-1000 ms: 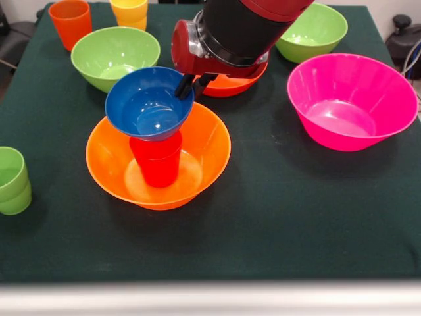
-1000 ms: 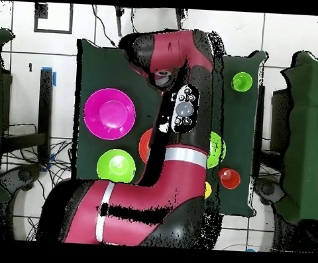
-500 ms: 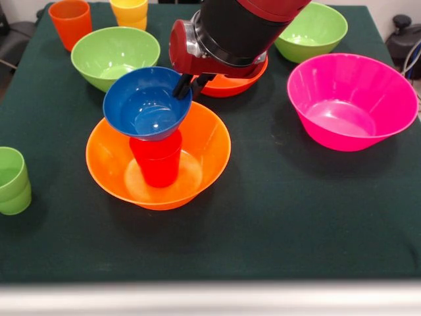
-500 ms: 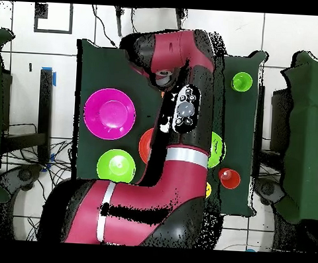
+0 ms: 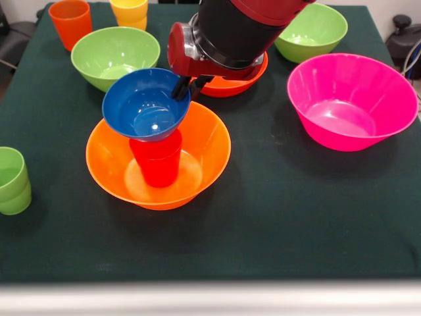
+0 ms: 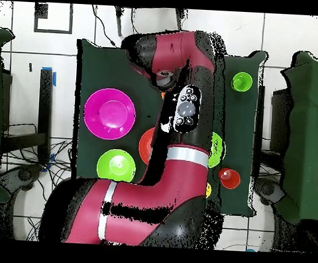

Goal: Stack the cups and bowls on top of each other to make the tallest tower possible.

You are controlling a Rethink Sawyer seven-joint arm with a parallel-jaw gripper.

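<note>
The large orange bowl (image 5: 210,141) stands at the table's middle left with a red cup (image 5: 158,161) upright inside it. The small blue bowl (image 5: 141,108) rests on the red cup's mouth, tilted a little. My gripper (image 5: 183,87) comes down from the arm above and is shut on the blue bowl's far right rim. Stacked light green cups (image 5: 12,180) stand at the left edge. In the overhead view the arm (image 6: 182,118) hides the orange bowl, red cup and blue bowl.
A large pink bowl (image 5: 345,99) is at the right. Light green bowls stand at the back left (image 5: 112,56) and back right (image 5: 316,29). A red-orange bowl (image 5: 230,85) lies under the arm. An orange cup (image 5: 70,21) and a yellow cup (image 5: 129,12) stand at the far edge.
The gripper and the blue bowl have shifted slightly left over the red cup. Nothing else has moved.
</note>
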